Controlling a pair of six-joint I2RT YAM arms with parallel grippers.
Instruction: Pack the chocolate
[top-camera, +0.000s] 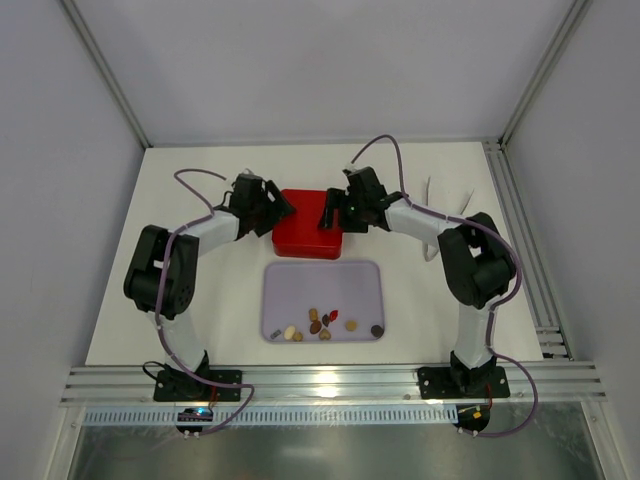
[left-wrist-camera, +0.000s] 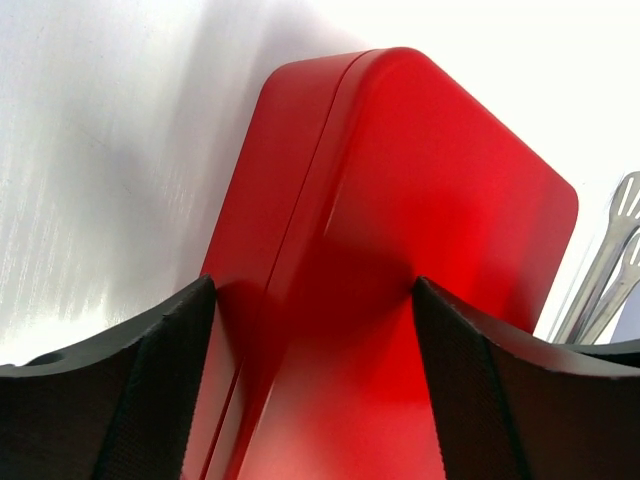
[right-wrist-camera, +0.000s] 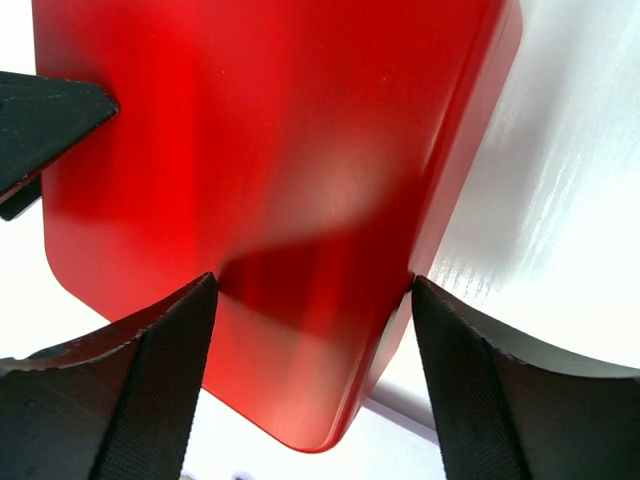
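Note:
The chocolate (top-camera: 320, 322), several small brown, tan and cream sweets with one reddish, lies loose at the near side of the pale lilac tray (top-camera: 275, 275). Behind the tray sits the red square box (top-camera: 308, 235), its lid closed. My left gripper (top-camera: 272, 212) is open at the box's left edge, jaws spread wide astride the box wall. My right gripper (top-camera: 330, 212) is open at the box's right edge, its jaws spanning a near corner of the box (right-wrist-camera: 260, 130). One left fingertip (right-wrist-camera: 40, 120) shows in the right wrist view.
Metal tongs (left-wrist-camera: 610, 260) lie on the table beyond the box, to its right (top-camera: 437, 200). An aluminium rail (top-camera: 330, 385) runs along the near table edge, and another down the right side (top-camera: 525, 250).

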